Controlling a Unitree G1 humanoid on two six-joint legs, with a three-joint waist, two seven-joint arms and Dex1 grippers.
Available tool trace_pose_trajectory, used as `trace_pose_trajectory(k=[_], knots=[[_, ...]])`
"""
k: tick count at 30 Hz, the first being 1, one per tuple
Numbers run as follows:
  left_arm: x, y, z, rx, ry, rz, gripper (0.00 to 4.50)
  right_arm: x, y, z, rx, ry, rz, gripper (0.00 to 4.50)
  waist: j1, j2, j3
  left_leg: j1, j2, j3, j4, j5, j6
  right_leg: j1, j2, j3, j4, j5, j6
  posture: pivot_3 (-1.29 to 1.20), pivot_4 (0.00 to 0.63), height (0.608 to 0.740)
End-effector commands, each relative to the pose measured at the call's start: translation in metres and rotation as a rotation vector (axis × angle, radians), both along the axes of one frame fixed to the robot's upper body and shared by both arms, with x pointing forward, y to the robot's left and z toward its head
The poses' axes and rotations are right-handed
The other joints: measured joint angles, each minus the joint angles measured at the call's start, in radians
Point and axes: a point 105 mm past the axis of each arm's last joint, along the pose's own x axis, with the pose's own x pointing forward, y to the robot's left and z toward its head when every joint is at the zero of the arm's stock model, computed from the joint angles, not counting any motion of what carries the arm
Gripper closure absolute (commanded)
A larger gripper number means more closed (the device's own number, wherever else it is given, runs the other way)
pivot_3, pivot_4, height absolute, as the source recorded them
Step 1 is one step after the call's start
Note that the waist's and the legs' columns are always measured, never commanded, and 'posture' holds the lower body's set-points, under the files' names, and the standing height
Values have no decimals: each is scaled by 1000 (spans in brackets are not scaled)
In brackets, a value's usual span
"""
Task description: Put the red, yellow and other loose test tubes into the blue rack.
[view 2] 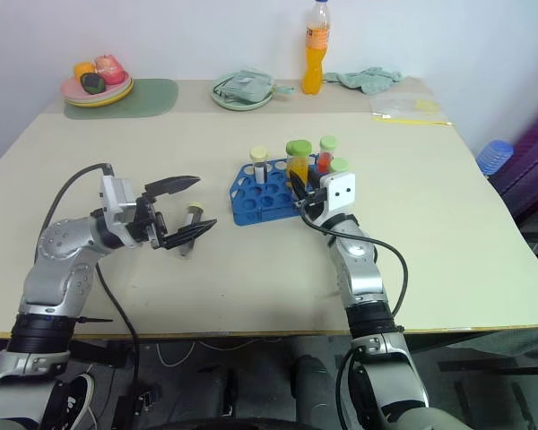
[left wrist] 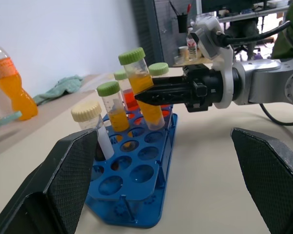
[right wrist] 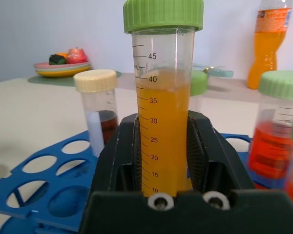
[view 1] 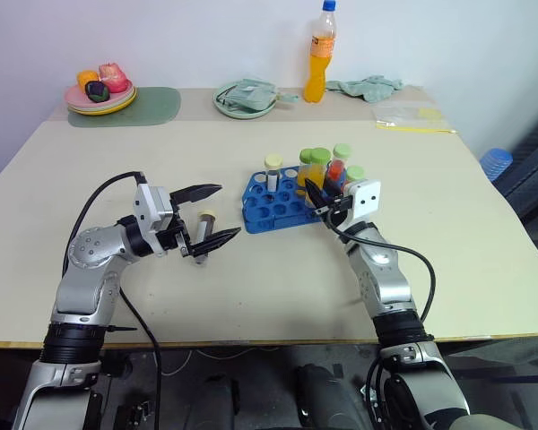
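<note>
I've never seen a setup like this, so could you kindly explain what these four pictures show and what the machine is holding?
It is a two-armed humanoid robot at a table. Two pictures come from cameras in its head, looking down over the arms; the other two sit on its wrists. The right gripper is shut on a green-capped tube of yellow-orange liquid, held at the blue rack, where other tubes already stand. The left gripper is open above a cream-capped tube on the table. Behind are an orange drink bottle, plates and a cloth.
</note>
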Motion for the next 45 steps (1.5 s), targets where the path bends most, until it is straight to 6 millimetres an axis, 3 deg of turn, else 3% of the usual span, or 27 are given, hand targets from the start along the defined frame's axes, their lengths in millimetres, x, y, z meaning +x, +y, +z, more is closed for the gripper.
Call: trace_pose_trajectory(k=[1, 16, 34, 36, 41, 42, 45], knots=[[0, 3, 13, -8, -53, 4, 0, 2, -6, 3, -4, -9, -20, 3725, 0, 0, 0, 0, 0, 0, 0, 0, 0, 0, 0, 0, 0, 0, 0, 0, 150, 740], [-2, 4, 14, -6, -57, 13, 0, -9, 12, -2, 16, 0, 26, 3725, -1, 0, 0, 0, 0, 0, 0, 0, 0, 0, 0, 0, 0, 0, 0, 0, 150, 740], [-1, 2, 15, -6, -61, 12, 0, 0, 16, -8, 29, 20, 38, 3725, -3, 0, 0, 0, 0, 0, 0, 0, 0, 0, 0, 0, 0, 0, 0, 0, 150, 740], [-2, 3, 15, -4, -61, 15, 0, -2, 12, -8, 104, 40, 60, 2710, -3, 0, 0, 0, 0, 0, 0, 0, 0, 0, 1, 0, 0, 0, 0, 0, 150, 740], [-2, 3, 14, -3, -59, 18, 0, -5, 7, -2, 80, 9, 62, 360, -1, 0, 0, 0, 0, 0, 0, 0, 0, 0, 0, 0, 0, 0, 0, 0, 150, 740], [-1, 3, 14, -5, -58, 19, 0, -7, 7, -1, 76, 0, 71, 70, -1, 0, 0, 0, 0, 0, 0, 0, 0, 0, 0, 0, 0, 0, 0, 0, 150, 740], [0, 3, 13, -9, -57, 17, 0, -14, 7, 3, 36, -27, 110, 70, 1, 0, 0, 0, 0, 0, 0, 0, 0, 0, 0, 0, 0, 0, 0, 0, 150, 740]])
